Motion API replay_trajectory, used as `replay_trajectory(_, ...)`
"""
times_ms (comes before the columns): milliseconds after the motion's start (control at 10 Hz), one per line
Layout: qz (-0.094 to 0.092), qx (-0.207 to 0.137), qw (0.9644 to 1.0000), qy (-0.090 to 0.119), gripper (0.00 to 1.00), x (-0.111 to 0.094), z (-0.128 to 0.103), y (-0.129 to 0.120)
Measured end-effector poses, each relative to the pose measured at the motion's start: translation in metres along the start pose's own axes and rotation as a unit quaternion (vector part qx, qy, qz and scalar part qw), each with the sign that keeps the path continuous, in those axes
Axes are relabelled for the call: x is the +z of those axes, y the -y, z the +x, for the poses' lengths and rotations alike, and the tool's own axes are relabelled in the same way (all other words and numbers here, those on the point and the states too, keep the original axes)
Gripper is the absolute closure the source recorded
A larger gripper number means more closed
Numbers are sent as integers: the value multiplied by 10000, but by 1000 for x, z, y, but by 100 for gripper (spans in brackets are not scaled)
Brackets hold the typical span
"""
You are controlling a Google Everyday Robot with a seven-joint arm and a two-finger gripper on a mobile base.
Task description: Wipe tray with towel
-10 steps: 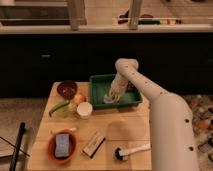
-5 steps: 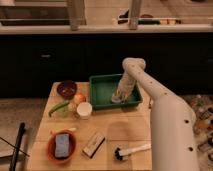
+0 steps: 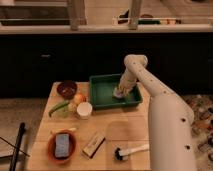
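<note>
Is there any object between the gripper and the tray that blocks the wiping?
Nothing visible does. The gripper is down inside the green tray, at its right side, on the towel.

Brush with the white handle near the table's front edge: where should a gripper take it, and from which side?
Probably by the middle of the white handle, from straight above, closing across its narrow width: the brush lies flat, handle bare, dark head to the left. The gripper is down in the green tray.

Dark cabinets [image 3: 45, 62] stand behind a wooden table [image 3: 120, 132] on speckled floor [image 3: 20, 112].
</note>
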Motion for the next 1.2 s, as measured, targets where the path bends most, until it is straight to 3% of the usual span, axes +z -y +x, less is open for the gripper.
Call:
replay_trajectory(200,127,0,9999,-35,99,0,-1,13)
replay_trajectory(500,127,-390,9990,149,99,9,-31,28)
replay_trajectory(900,-78,-831,9955,450,99,13,-56,6)
replay_trajectory(1200,-209,-774,9956,483,99,8,-46,-13)
